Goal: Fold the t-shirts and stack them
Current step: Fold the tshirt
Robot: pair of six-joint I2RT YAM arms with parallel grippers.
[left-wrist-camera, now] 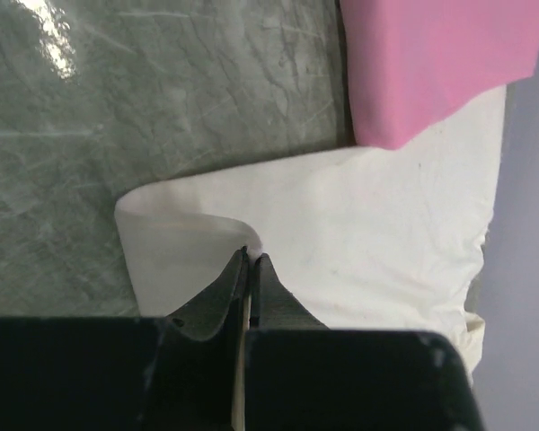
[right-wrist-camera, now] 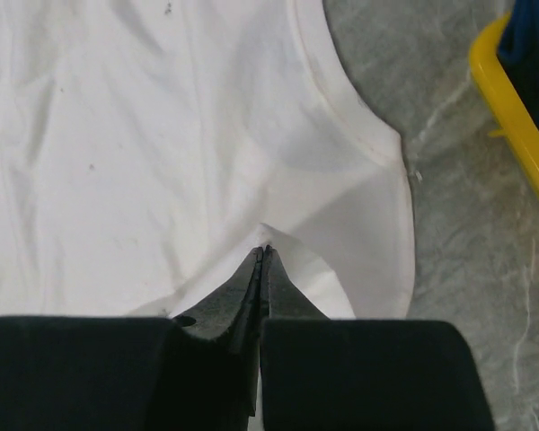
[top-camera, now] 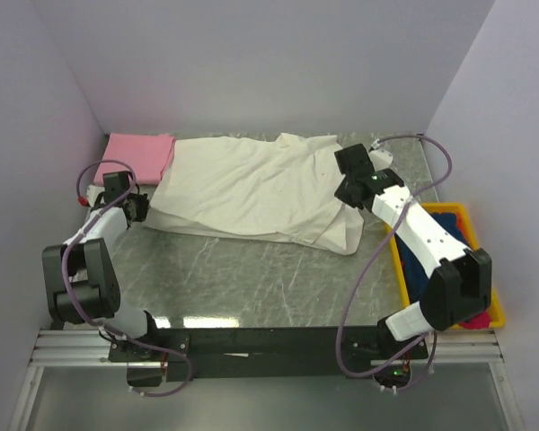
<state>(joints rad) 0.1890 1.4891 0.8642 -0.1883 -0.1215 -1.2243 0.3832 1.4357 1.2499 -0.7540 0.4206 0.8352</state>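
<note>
Left tool (left-wrist-camera: 251,257), right tool (right-wrist-camera: 264,250) both clamped on cream t-shirt (top-camera: 242,189), yellow bin (right-wrist-camera: 512,118) partly hidden

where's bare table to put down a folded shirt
The marble strip between the cream t-shirt and the near table edge is bare, bordered right by the yellow bin. The back is crowded: that shirt spread wide, pink t-shirt in the far-left corner.

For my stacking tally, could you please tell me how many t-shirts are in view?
4: cream-white t-shirt spread mid-table; pink t-shirt folded, far left; dark blue t-shirt and magenta t-shirt in the yellow bin, where more may hide.
</note>
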